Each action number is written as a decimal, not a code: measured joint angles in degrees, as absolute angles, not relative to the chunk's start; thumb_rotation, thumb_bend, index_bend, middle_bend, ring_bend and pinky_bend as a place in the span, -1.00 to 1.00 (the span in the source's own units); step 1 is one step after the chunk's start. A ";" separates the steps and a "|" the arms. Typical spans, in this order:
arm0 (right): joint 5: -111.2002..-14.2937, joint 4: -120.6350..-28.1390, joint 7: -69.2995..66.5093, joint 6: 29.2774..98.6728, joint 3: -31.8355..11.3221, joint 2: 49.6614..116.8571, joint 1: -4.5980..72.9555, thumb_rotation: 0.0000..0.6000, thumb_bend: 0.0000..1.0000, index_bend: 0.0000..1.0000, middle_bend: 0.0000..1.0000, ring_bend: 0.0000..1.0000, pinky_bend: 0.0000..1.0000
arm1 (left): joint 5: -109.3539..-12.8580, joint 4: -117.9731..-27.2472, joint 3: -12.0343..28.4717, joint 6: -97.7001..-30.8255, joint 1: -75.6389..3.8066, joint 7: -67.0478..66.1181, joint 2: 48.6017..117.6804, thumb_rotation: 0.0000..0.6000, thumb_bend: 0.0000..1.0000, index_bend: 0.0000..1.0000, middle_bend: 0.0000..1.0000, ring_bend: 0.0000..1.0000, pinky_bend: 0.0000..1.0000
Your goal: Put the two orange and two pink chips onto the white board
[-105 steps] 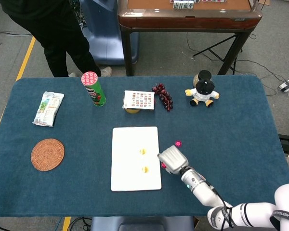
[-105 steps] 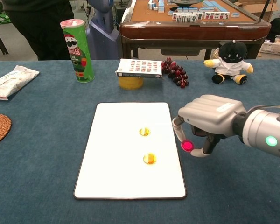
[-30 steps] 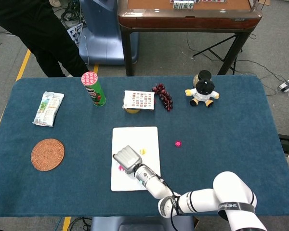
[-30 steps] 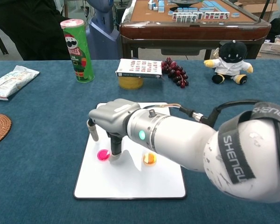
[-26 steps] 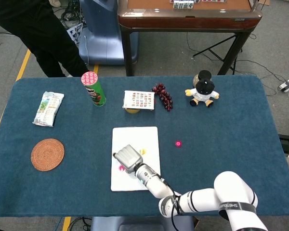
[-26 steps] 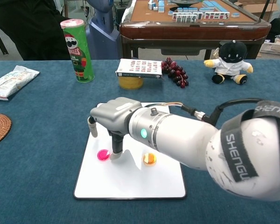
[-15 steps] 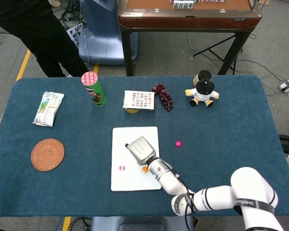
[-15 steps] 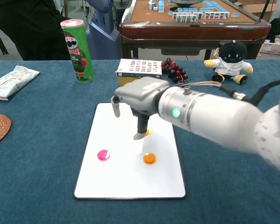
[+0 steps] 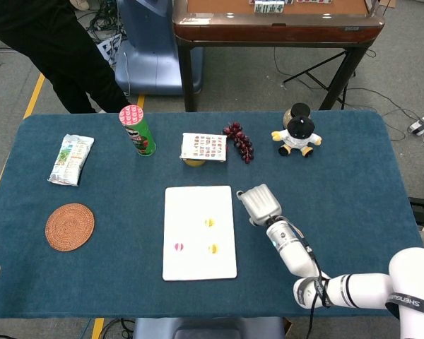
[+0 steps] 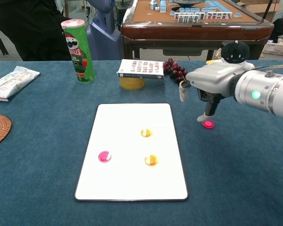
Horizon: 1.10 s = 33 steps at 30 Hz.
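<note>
- Head view: the right hand (image 9: 259,204) sits right of centre, just beside the right edge of the white board (image 9: 198,263); its back hides the fingers, so its spread and hold cannot be told here.
- On the board lie two orange chips (image 9: 209,222) and, lower left, one pink chip (image 9: 179,246).
- Across the upper part of the frame stand a chips can (image 9: 137,130), a tile box (image 9: 203,147), grapes (image 9: 239,140) and a plush doll (image 9: 298,132); at left lie a snack bag (image 9: 71,159) and a woven coaster (image 9: 70,227).
- Chest view: the right hand (image 10: 207,84) hangs at right of centre, fingers (image 10: 210,109) apart and pointing down, gripping nothing.
- One fingertip is just above the second pink chip (image 10: 208,124), which lies on the blue cloth to the right of the board; contact cannot be told.
- The doll is partly hidden behind the hand.
</note>
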<state>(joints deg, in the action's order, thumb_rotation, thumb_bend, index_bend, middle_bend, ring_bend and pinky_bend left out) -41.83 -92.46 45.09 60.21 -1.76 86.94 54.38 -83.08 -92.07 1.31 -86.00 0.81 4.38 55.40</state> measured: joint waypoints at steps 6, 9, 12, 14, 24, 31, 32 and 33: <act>-42.47 -90.38 43.63 59.18 -0.81 86.63 52.69 1.00 -0.67 -0.29 1.00 1.00 1.00 | -83.11 -92.00 1.26 -86.01 0.83 4.52 55.50 1.00 -0.36 -0.04 -0.05 -0.10 0.19; -42.71 -89.22 43.04 58.72 -0.53 86.68 52.00 1.00 -0.67 -0.28 1.00 1.00 1.00 | -83.06 -91.95 1.26 -85.90 0.77 4.44 55.56 1.00 -0.36 -0.04 -0.04 -0.10 0.19; -42.74 -87.76 42.49 58.02 -0.36 86.85 51.43 1.00 -0.66 -0.27 1.00 1.00 1.00 | -83.18 -91.96 1.20 -85.87 0.74 4.28 55.65 1.00 -0.36 -0.04 -0.04 -0.10 0.19; -42.71 -86.84 42.14 57.53 -0.36 87.05 51.14 1.00 -0.66 -0.26 1.00 1.00 1.00 | -83.25 -92.01 1.17 -85.91 0.74 4.20 55.68 1.00 -0.36 -0.04 -0.04 -0.10 0.19; -42.55 -82.71 40.83 54.99 -0.79 88.87 50.01 1.00 -0.64 -0.23 1.00 1.00 1.00 | -83.07 -92.06 1.18 -85.93 0.78 4.11 55.73 1.00 -0.36 -0.04 -0.04 -0.10 0.19; -42.38 -80.16 40.17 53.60 -1.09 90.14 49.42 1.00 -0.63 -0.21 1.00 1.00 1.00 | -83.08 -92.04 1.15 -85.91 0.77 4.19 55.77 1.00 -0.36 -0.04 -0.04 -0.10 0.19; -42.40 -79.83 40.01 53.40 -1.18 90.34 49.37 1.00 -0.62 -0.20 1.00 1.00 1.00 | -83.03 -92.01 1.16 -85.88 0.77 4.18 55.77 1.00 -0.36 -0.04 -0.04 -0.10 0.19; -42.43 -79.37 39.83 53.12 -1.29 90.61 49.32 1.00 -0.62 -0.20 1.00 1.00 1.00 | -83.01 -92.00 1.16 -85.86 0.76 4.17 55.78 1.00 -0.36 -0.04 -0.04 -0.10 0.19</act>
<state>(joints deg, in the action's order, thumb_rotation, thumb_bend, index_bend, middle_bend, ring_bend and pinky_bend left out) -42.43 -79.37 39.83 53.12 -1.29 90.61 49.32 -83.01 -92.00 1.16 -85.86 0.76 4.17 55.78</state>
